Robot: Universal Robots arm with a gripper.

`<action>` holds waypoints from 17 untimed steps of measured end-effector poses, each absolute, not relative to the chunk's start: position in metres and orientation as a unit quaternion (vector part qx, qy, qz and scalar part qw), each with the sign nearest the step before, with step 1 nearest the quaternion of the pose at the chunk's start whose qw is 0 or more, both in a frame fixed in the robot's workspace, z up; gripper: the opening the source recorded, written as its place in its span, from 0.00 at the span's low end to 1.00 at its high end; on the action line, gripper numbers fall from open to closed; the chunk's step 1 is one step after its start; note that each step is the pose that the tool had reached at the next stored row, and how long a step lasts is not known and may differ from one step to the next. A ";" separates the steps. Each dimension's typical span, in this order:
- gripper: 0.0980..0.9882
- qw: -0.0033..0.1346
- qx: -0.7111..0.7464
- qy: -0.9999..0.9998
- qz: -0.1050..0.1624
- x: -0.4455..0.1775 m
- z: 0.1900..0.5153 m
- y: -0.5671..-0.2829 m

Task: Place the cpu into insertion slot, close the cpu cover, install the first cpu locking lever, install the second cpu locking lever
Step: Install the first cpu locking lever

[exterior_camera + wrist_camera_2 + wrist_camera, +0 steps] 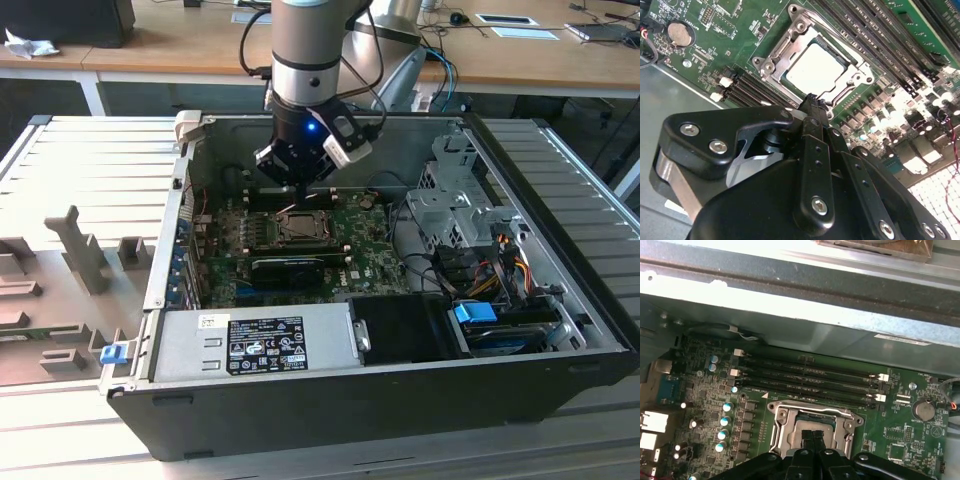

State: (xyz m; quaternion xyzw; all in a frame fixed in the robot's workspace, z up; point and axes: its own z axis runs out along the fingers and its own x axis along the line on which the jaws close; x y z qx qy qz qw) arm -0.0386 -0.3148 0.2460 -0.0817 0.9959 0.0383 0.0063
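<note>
Exterior view shows the open case [150,290] on a ribbed table [70,150], arm above; gripper [300,182] hangs over the slot [300,228]. Second wrist view shows what that misses: cpu [814,69], pale, flat, square, lying in the slot [771,59], silvery cover [847,87] framing it. Round coin cell [680,32] sits at 10 o'clock from the cpu. Gripper [812,102] fingers pinched together, holding nothing, tips at the cover's edge; contact unclear. First wrist view: fingertips [807,436] over the socket, ram slots [805,377] beyond.

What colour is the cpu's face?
Pale silvery-white, seen best in the second wrist view: the cpu.
</note>
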 end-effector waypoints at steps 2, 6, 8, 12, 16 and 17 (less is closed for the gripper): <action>0.01 0.006 -0.081 0.996 0.038 -0.039 0.244 -0.314; 0.01 0.008 -0.060 0.997 0.044 -0.039 0.239 -0.312; 0.01 0.008 -0.052 0.998 0.046 -0.039 0.237 -0.309; 0.01 0.009 -0.052 0.997 0.051 -0.039 0.234 -0.300; 0.01 0.009 -0.040 0.998 0.052 -0.039 0.231 -0.297; 0.01 0.009 -0.040 0.998 0.052 -0.039 0.231 -0.296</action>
